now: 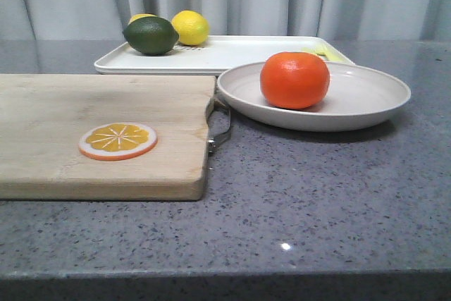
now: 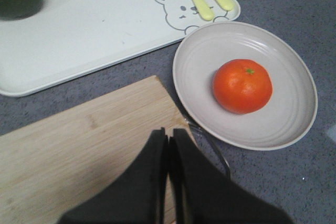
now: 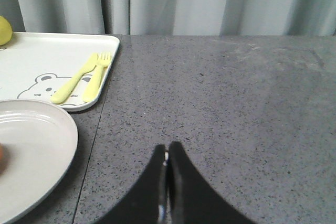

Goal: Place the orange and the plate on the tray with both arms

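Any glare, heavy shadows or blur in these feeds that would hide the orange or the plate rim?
Front view: sharp, with one small glare dot on the countertop; the orange casts a soft shadow on the plate, whose rim stays readable. Left wrist view: even light, orange and rim clear; the shut left gripper is a dark, featureless shape. Right wrist view: clear, but only part of the plate shows.

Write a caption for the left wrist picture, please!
Left gripper shut above the cutting board, with the orange sitting on the plate beside the tray.
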`<state>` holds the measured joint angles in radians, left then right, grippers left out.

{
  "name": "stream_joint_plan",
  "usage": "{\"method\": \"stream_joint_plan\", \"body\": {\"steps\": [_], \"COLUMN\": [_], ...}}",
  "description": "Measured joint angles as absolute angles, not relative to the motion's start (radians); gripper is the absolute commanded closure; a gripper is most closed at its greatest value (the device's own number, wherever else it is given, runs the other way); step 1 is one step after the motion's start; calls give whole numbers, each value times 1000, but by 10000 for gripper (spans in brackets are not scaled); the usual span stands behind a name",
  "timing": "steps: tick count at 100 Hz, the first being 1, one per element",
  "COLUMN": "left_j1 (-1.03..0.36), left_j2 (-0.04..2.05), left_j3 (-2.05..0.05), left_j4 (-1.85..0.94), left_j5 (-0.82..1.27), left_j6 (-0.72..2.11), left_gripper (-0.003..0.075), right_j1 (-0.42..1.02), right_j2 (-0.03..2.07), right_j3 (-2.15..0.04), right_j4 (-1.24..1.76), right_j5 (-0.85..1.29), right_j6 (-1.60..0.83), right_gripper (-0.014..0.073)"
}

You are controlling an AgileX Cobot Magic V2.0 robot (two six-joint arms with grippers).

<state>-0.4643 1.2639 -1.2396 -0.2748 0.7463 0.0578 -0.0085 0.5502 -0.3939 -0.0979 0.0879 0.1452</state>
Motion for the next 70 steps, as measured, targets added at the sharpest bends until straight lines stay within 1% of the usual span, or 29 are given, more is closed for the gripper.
{"method": "stream_joint_plan", "body": {"steps": [42,70], "left_j1": [-396,-380], "left_j2": [854,647], "left_j3": [-846,-696], "left_j4": [-275,-271], "left_j5": [593,566], "left_j6": [58,58], "left_gripper": [741,741], "right_j1": [-8,-8], "right_j2": [550,550], "right_j3": [-394,-394], "right_j4": [-98,-98], "right_j5": [88,90], "right_j6": [145,145], "right_gripper": [660,660]}}
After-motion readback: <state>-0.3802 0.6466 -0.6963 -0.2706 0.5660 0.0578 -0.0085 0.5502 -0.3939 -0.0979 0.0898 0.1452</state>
